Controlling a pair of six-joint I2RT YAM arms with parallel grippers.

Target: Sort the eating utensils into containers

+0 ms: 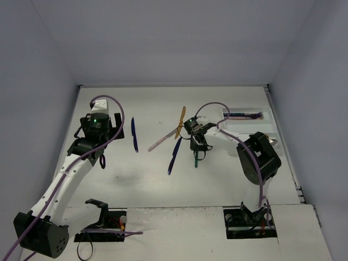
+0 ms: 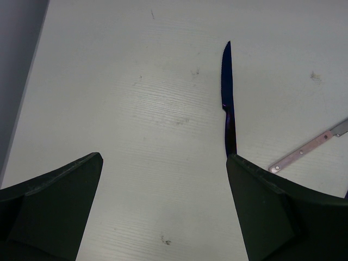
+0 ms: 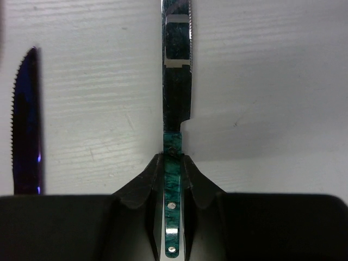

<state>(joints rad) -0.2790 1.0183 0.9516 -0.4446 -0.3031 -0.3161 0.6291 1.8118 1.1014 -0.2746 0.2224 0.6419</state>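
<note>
My right gripper [image 3: 174, 159] is shut on the teal handle of a knife [image 3: 177, 98]; its dark serrated blade reaches out ahead, low over the white table. In the top view this knife [image 1: 197, 159] is at mid-table. A dark blue knife [image 3: 25, 125] lies just beside it. My left gripper [image 2: 164, 157] stands open over bare table with nothing between its fingers. Another dark blue knife [image 2: 228, 103] runs ahead by its right finger, and a pink-handled utensil [image 2: 304, 155] lies further right. A gold utensil [image 1: 180, 122] crosses the pink one [image 1: 160, 141]. The white tray [image 1: 239, 111] at the back right holds a purple utensil [image 1: 246, 115].
Grey walls enclose the table on the left, back and right. The right arm's elbow [image 1: 260, 157] hangs over the tray's near part. Black arm bases [image 1: 251, 220] and a black bracket [image 1: 102, 213] stand at the near edge.
</note>
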